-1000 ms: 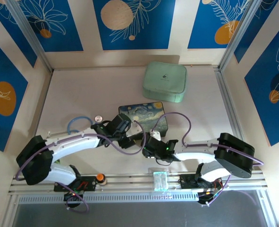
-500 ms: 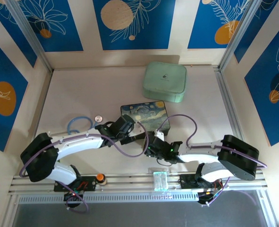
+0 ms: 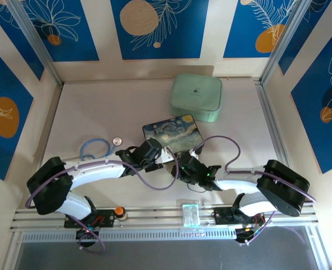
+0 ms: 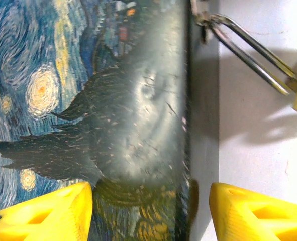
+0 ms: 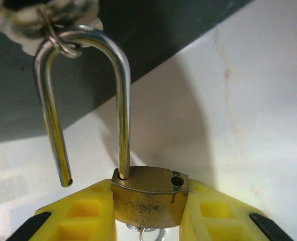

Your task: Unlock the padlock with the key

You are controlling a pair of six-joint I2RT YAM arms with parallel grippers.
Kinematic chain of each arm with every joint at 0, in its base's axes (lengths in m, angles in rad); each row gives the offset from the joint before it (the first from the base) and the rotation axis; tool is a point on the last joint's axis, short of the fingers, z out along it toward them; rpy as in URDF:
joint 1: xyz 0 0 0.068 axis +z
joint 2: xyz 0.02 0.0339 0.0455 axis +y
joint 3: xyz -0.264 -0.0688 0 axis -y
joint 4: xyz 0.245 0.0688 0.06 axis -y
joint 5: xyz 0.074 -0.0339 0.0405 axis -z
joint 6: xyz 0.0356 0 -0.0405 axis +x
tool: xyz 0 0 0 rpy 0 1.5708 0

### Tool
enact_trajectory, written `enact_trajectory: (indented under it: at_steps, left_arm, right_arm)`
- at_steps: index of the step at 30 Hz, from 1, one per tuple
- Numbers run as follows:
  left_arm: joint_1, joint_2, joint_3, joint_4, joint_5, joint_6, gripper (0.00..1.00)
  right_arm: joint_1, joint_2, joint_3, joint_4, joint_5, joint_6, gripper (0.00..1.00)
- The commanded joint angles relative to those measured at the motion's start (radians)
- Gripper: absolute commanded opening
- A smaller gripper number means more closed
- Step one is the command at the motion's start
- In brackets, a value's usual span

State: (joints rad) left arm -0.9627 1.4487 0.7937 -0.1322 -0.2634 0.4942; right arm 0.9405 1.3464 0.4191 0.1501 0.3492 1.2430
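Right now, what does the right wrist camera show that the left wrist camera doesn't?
Right wrist: the right gripper clamped on the brass body of the padlock, the free end of its shackle clear of the body, and a small ring hooked over the bend. Left wrist: the painted lid of the starry tin, with the left gripper open, jaws astride the tin's edge above the table. Both: the shackle and the tin's dark side.

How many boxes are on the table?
2. The mint-green box sits at the back, near the wall. The starry painted tin lies just in front of it, towards the middle. A very small one could be hidden under the robot arms.
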Motion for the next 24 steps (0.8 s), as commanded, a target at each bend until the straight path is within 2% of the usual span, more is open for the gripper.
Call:
enact_trajectory:
  at_steps: [1, 4, 10, 16, 21, 24]
  left_arm:
    - [-0.011, 0.026, -0.053, -0.118, 0.026, 0.024, 0.61]
    - [-0.017, 0.022, -0.062, -0.110, 0.016, 0.033, 0.61]
    - [-0.019, 0.044, -0.048, -0.108, 0.003, 0.022, 0.61]
    - [-0.028, 0.042, -0.034, -0.111, 0.006, 0.017, 0.60]
    - [-0.037, 0.047, -0.045, -0.088, 0.003, 0.020, 0.61]
    - [-0.039, 0.054, -0.044, -0.086, -0.002, 0.021, 0.61]
  right_arm:
    - [-0.077, -0.024, -0.024, 0.096, 0.025, 0.028, 0.24]
    - [-0.123, -0.026, -0.041, 0.132, -0.022, 0.035, 0.24]
    - [-0.123, -0.044, 0.002, 0.074, -0.036, -0.020, 0.23]
    - [-0.231, -0.060, -0.017, 0.123, -0.183, -0.013, 0.23]
    - [-0.240, -0.101, -0.001, 0.068, -0.182, -0.024, 0.23]
    - [-0.283, -0.102, -0.029, 0.109, -0.227, 0.025, 0.23]
